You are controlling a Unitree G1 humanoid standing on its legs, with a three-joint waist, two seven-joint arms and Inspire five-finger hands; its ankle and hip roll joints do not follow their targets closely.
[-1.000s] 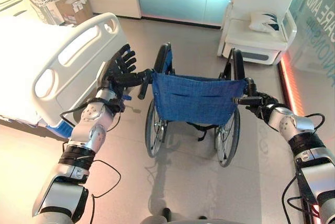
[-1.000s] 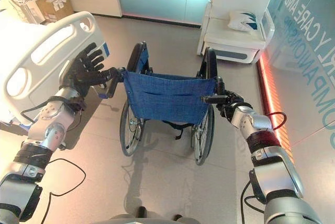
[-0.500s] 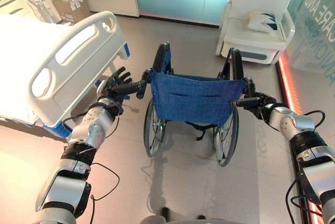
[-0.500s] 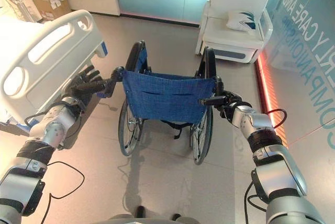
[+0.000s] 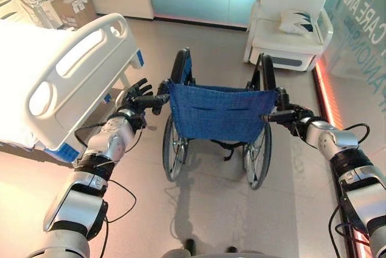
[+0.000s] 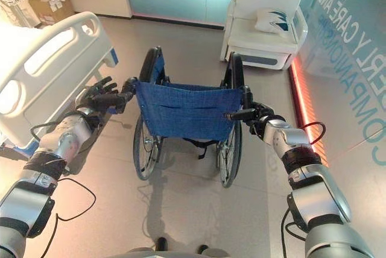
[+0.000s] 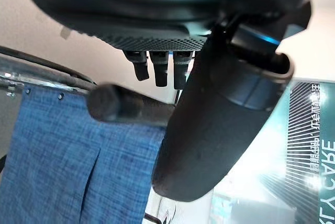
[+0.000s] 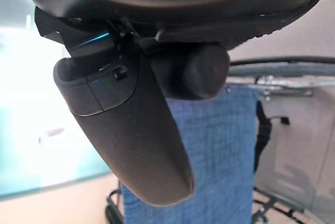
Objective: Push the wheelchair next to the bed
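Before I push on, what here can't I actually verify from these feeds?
- Wheelchair seat and footrests: hidden behind the blue backrest in both eye views.
- Right hand: whether the fingers wrap the right push handle can't be told; the thumb blocks the right wrist view.
- Bed: cut off by the left edge, so its full length is unknown.
- Left hand at the left push handle: the fingers look straight; contact unclear.

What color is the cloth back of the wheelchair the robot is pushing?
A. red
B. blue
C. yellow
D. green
B. The wheelchair has a blue cloth backrest stretched between its two push handles, and it shows blue in both wrist views too.
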